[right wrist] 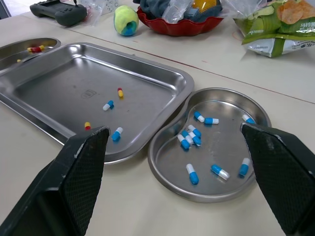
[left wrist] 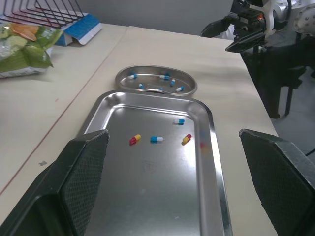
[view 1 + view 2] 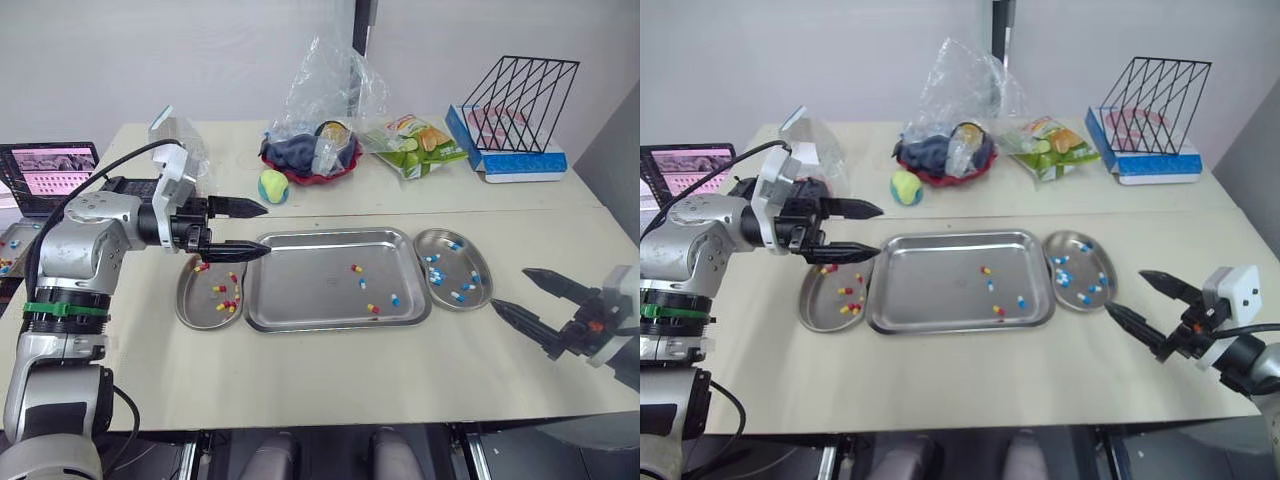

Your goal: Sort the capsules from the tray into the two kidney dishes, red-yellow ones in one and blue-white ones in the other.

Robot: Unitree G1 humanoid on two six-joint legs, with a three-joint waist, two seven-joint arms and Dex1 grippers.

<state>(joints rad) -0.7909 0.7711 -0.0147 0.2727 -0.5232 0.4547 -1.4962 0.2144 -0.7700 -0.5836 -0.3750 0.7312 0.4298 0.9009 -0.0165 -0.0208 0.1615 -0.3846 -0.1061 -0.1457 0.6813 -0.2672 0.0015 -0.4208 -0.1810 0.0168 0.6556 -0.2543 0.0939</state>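
Four loose capsules [image 3: 362,283] lay in the right half of the tray [image 3: 300,290], two red-yellow and two blue-white. Well to the tray's left, a laptop [image 3: 50,172] was cut off by the picture's edge, its screen too small to read. The left arm reached in from that side, elbow bent and forearm about level above the table [image 3: 300,385]. The left gripper [image 3: 266,230] hung over the far end of the left kidney dish [image 3: 195,305], its two black fingers spread wide, empty, and pointing across towards the tray. The lower finger hid that dish's far rim and whatever lay beneath it. Most of the red-yellow capsules [image 3: 228,300] that showed sat on the side nearest the tray, whose left wall the dish met. Against the tray's right wall sat the right kidney dish [image 3: 450,268], holding blue-white capsules [image 3: 435,277]; some overlapped, so their count was hard to make out. Right of that dish the right gripper [image 3: 508,288] hovered over the table, fingers wide apart and empty, aimed back towards the tray, with its arm running out of the picture.
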